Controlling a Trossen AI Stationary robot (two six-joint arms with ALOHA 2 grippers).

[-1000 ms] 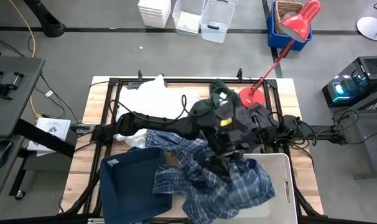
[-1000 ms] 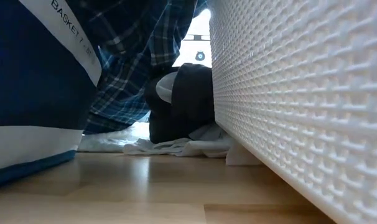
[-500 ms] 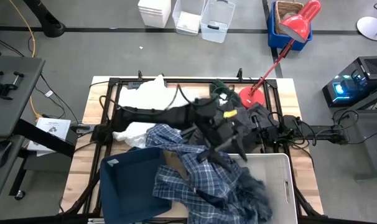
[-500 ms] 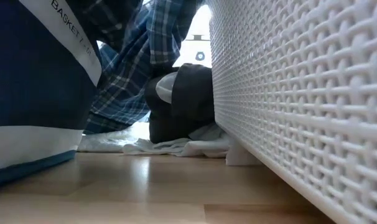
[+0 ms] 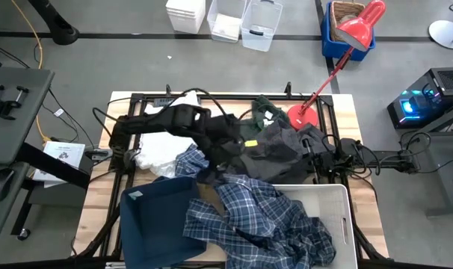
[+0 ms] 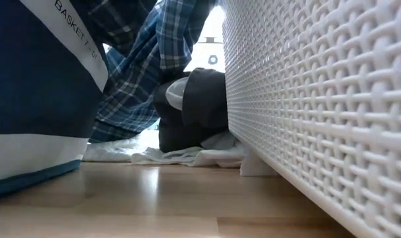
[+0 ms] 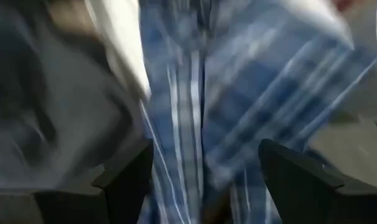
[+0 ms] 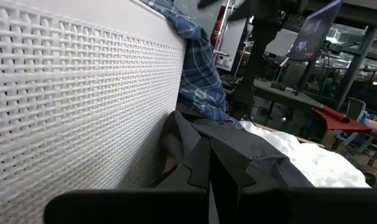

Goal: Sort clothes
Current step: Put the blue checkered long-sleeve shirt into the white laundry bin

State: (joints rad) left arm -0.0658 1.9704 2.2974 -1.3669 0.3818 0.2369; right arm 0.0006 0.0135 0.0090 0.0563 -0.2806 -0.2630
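The blue-and-white plaid shirt (image 5: pixel 264 220) lies draped over the navy fabric bin (image 5: pixel 148 217) and into the white plastic bin (image 5: pixel 339 198). My left gripper (image 5: pixel 211 157) is open above the shirt's far left corner. In the left wrist view (image 7: pixel 204 155) the plaid cloth (image 7: pixel 201 93) shows blurred beyond its fingers. The dark grey jacket (image 5: pixel 275 153) and the dark green hoodie (image 5: pixel 258 112) lie at the table's far middle. White cloth pieces (image 5: pixel 161 157) lie at the left. My right gripper (image 8: pixel 208 168) is shut, low beside the white bin's wall (image 8: pixel 83 93), with the jacket (image 8: pixel 251 149) just ahead of it.
A red desk lamp stands with its base (image 5: pixel 300 113) at the table's far right. The two bins fill the near half of the table. In the low view the navy bin (image 6: pixel 35 99) and the white bin (image 6: pixel 319 99) stand close on either side, with cloth (image 6: pixel 187 155) between them.
My left gripper has gone from above the white bin toward the table's far left, over the jacket. The plaid shirt, bunched under the gripper before, now lies spread across both bins, apart from the gripper.
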